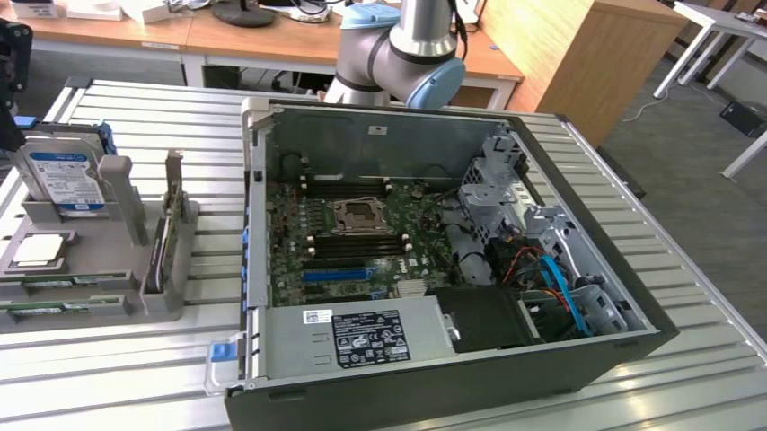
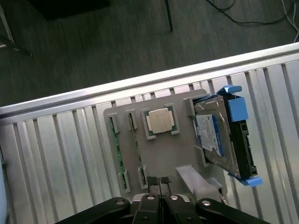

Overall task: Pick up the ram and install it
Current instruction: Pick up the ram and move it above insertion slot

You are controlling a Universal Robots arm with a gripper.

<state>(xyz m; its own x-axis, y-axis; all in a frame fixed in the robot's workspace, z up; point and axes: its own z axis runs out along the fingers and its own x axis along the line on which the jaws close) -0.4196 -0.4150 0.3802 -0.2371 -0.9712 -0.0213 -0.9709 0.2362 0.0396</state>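
**Exterior view.** The ram [image 1: 54, 307], a thin green stick, stands on edge in a grey parts holder [image 1: 120, 301] at the lower left of the exterior view, on the slatted metal worktop [image 1: 120, 377]. A second green stick [image 1: 48, 284] sits in the slot just behind it. A hard drive [image 1: 60, 175] stands upright farther back in the same holder. The open computer case [image 1: 419, 404] lies at the centre with its motherboard [image 1: 414, 224] exposed, well apart from the holder.

We judge the ram light and stiff but fragile. Its chips and contact edge look easy to damage, and its smooth, narrow faces could slip. The safest hold appears to be across the two flat faces near mid-length on the upper edge, which the slot leaves free.

**Wrist view.** The end effector [image 2: 159, 179] hangs above the holder [image 2: 159, 154], close to its edge. Its two fingers are brought fully together, with nothing between them and nothing touched that we can make out. The ram [image 2: 117, 151] shows as a narrow green line in the holder's outermost slot. It lies across the processor chip [image 2: 160, 120] from the hard drive [image 2: 210, 135]. The end effector is near one end of the ram, beside it rather than over it.
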